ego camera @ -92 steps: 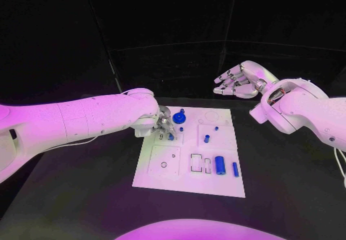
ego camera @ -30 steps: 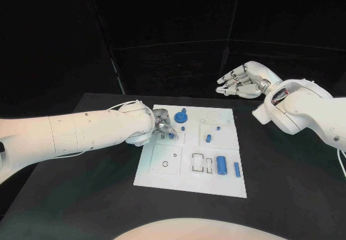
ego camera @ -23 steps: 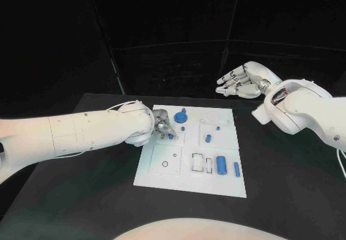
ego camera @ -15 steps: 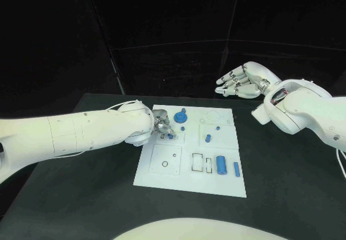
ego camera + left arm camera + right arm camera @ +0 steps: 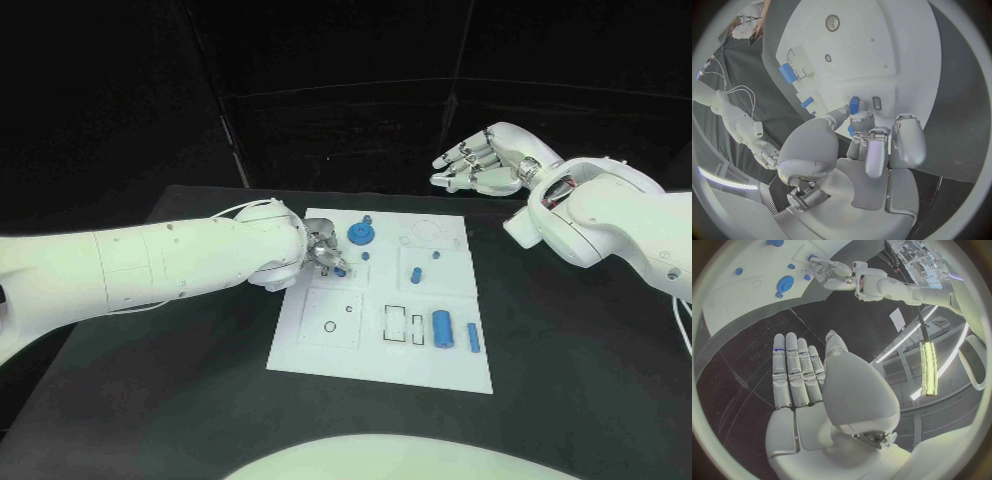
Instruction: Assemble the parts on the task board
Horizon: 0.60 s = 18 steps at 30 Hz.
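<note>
The white task board (image 5: pixel 433 365) lies mid-table. My left hand (image 5: pixel 320 252) is low over its far left square and pinches a small blue part (image 5: pixel 339 270) between thumb and fingertip; the left wrist view shows that blue part (image 5: pixel 854 105) at the fingertips beside a small slot (image 5: pixel 876 102). A blue gear (image 5: pixel 359 235) sits just beyond the hand. Blue pegs (image 5: pixel 415 276) stand mid-board. A blue cylinder (image 5: pixel 441 327) and a thin blue bar (image 5: pixel 472 338) lie near the right edge. My right hand (image 5: pixel 480 160) hangs high behind the board, fingers side by side, holding nothing.
The black table (image 5: pixel 173 380) stretches round the board on all sides. The right wrist view shows the board (image 5: pixel 736 300) with the gear (image 5: pixel 786 283) far below the raised right hand (image 5: pixel 798 370), and the left hand (image 5: pixel 832 270) at the board's edge.
The left hand stays at the same square, its fingers shifting only slightly around the blue part. The right hand has not moved.
</note>
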Each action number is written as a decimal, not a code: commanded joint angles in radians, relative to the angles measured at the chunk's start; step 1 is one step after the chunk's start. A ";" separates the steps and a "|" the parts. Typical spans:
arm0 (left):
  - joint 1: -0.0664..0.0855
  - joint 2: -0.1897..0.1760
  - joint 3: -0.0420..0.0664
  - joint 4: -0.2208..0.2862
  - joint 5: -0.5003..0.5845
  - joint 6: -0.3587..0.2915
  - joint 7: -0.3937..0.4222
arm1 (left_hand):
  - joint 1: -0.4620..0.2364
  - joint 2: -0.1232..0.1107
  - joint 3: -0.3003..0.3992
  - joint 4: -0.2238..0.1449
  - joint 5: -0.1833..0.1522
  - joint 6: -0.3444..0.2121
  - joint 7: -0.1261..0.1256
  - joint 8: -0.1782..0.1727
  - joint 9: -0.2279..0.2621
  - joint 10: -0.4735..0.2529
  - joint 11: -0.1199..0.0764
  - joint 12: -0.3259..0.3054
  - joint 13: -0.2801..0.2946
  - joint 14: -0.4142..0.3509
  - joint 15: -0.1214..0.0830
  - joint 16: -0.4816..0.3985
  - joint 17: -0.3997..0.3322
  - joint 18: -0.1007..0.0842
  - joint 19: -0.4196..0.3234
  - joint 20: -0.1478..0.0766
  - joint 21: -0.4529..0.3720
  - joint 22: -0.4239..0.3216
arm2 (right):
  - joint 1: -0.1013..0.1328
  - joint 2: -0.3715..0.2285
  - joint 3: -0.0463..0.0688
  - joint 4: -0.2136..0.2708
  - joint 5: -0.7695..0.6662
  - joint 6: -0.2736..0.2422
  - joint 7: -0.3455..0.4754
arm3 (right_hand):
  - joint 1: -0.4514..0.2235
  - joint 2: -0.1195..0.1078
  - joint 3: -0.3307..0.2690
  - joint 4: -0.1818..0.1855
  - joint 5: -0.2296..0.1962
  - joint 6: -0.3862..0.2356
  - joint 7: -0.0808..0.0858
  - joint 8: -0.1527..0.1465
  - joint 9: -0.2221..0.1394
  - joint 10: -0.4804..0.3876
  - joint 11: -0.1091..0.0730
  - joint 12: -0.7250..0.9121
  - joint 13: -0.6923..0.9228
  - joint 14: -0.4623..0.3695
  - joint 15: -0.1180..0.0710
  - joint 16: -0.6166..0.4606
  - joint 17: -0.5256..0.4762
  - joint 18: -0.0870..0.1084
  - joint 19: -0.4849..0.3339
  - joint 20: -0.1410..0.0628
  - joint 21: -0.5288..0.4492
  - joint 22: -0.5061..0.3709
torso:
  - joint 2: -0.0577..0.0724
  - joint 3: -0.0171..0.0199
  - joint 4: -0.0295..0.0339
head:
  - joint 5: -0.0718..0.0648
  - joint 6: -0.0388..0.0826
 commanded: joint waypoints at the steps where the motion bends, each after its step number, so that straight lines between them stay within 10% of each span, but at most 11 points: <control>1: 0.000 0.000 -0.001 -0.002 -0.007 0.025 -0.008 | 0.004 -0.003 0.159 -0.153 0.003 0.000 -0.006 0.004 -0.002 0.012 -0.007 -0.005 -0.001 0.106 -0.004 0.003 0.263 -0.011 0.008 0.001 0.003 0.001 | 0.002 0.001 0.001 0.001 0.004 0.005 0.009 | -0.003 0.004 -0.006 -0.001 0.003 0.000 0.007 0.001 0.001 -0.008 -0.002 0.006 -0.002 -0.009 -0.001 -0.002 -0.001 0.003 0.006 0.003 -0.004 -0.002 | 0.001 0.0004 0.0000 | 0.002 -0.001; 18: 0.000 0.001 -0.001 -0.004 -0.007 0.039 -0.010 | -0.020 -0.030 0.167 -0.120 0.016 0.012 -0.020 0.036 0.023 0.029 -0.017 0.004 0.003 0.106 -0.011 0.003 0.263 -0.013 0.014 -0.004 0.010 0.014 | 0.002 -0.001 0.000 0.000 0.004 0.007 0.004 | -0.001 0.008 -0.006 -0.004 0.009 0.000 0.007 0.002 0.001 -0.010 -0.002 0.008 -0.002 -0.011 -0.001 -0.001 -0.002 0.003 0.007 0.004 -0.009 -0.004 | 0.000 0.0002 0.0005 | 0.003 -0.007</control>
